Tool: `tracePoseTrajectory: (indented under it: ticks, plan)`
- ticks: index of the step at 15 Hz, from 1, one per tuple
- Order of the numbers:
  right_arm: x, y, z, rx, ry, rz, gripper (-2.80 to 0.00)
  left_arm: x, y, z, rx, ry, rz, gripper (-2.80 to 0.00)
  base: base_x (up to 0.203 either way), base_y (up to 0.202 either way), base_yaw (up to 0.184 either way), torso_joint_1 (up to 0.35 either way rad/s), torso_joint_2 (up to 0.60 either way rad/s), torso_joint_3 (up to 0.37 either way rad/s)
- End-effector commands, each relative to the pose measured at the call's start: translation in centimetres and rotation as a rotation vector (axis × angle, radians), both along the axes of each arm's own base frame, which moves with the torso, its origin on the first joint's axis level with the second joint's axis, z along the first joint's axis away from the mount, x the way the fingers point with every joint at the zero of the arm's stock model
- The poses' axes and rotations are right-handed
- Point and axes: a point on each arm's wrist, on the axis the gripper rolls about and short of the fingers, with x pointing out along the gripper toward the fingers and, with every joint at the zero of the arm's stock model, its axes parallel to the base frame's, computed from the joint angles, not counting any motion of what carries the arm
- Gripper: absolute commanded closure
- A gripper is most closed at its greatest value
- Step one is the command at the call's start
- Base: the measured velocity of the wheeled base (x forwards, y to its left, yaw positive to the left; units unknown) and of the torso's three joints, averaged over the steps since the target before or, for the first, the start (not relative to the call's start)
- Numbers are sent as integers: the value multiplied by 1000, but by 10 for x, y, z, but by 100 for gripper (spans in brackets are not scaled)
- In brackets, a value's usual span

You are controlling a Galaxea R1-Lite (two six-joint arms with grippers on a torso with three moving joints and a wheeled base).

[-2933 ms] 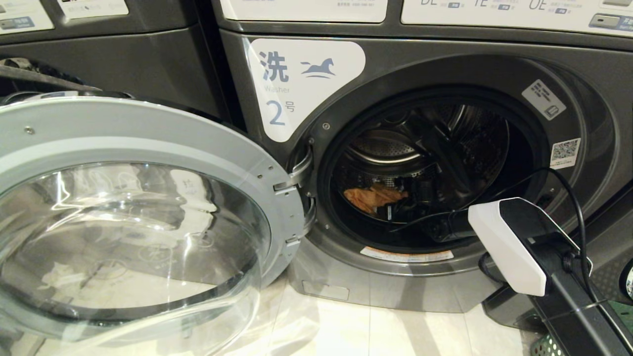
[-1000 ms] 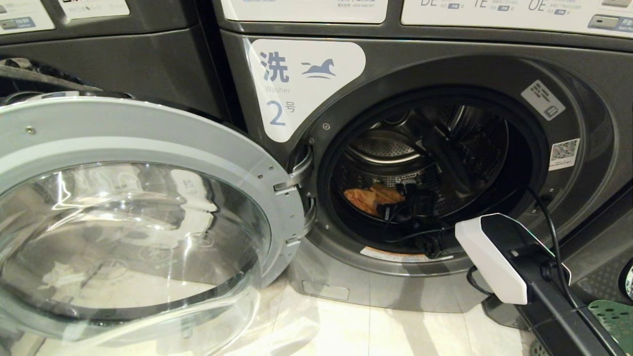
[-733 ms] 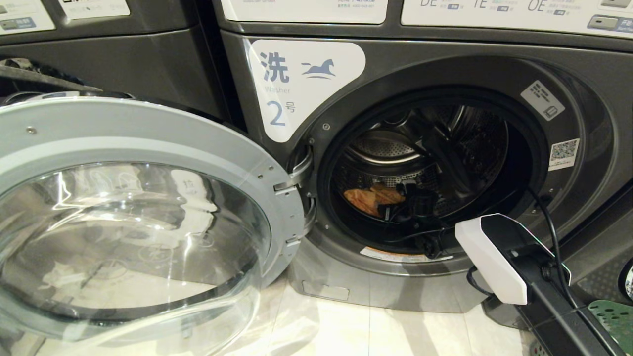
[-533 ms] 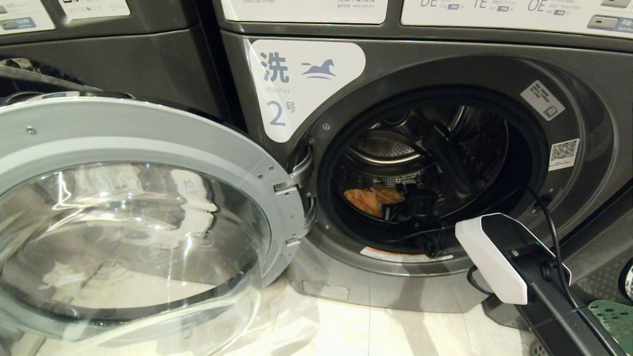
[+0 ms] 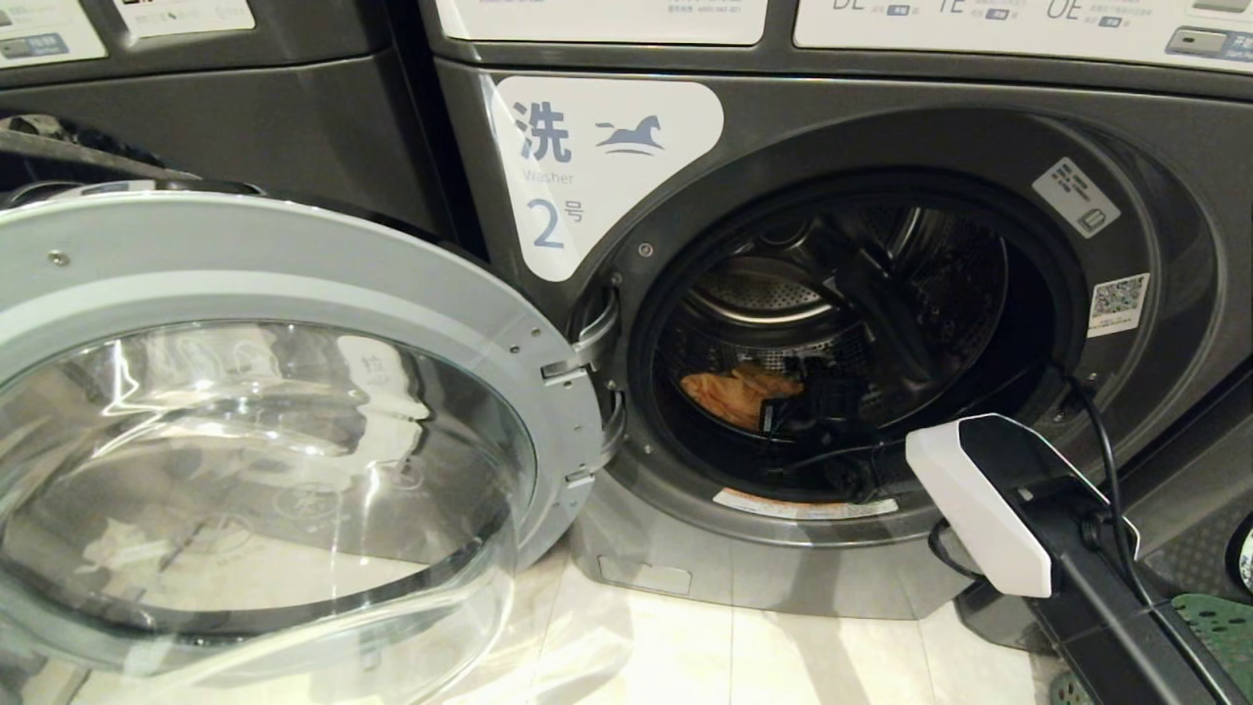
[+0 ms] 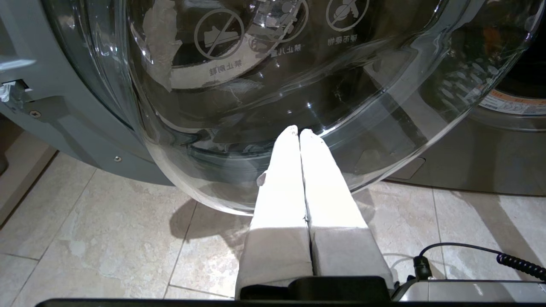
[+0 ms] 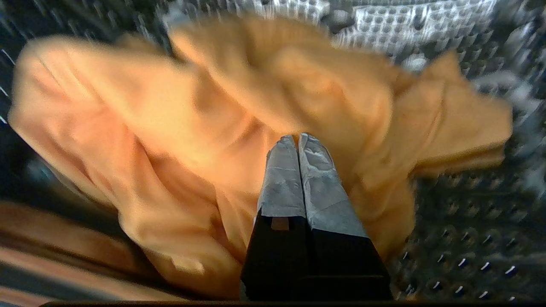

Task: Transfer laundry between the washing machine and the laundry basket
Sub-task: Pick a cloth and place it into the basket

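Since a second ago the right gripper [image 7: 298, 138] has been closed from wide open; its arm is seen almost unmoved inside the drum [image 5: 881, 274]. In the right wrist view the fingers [image 7: 283, 170] are pressed tip to tip over an orange cloth [image 7: 170, 128], and whether any fold is pinched between them cannot be told, since the cloth is blurred and partly covered by the fingers. In the head view the gripper is only a dark shape low in the drum, just beside the cloth [image 5: 734, 392], which lies on the drum floor and is partly hidden by it. The washer [image 5: 685, 127] is cut off at the top and right. Its door [image 5: 294, 294] is swung fully open to the left and is cut off at the lower edge. A green basket [image 5: 1219, 622] is seen only as a corner at the lower right, behind the arm. The left gripper [image 6: 298, 132] is held low over the floor [image 6: 106, 221], just beside the door glass, with fingers shut on nothing.
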Motion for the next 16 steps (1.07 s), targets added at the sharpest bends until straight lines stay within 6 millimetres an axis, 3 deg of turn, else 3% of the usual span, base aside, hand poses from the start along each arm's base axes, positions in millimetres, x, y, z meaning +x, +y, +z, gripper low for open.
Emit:
tracePoseTrajectory:
  ticks: [1,7,11,13,16]
  plan:
    - [0,0,23,13,-53,-1,0,0,0,0,-1,-1,1,0,0,0,0,0,0,0]
    - [-6,0,76,27,-134,4,0,0,0,0,0,-1,1,0,0,0,0,0,0,0]
    - [-17,-2,81,-14,-86,7,0,0,0,0,0,-1,1,0,0,0,0,0,0,0]
    - [-38,-6,100,-45,-41,22,0,0,0,0,0,-1,1,0,0,0,0,0,0,0]
    - [-93,-15,162,-60,25,63,0,0,0,0,0,-1,1,0,0,0,0,0,0,0]
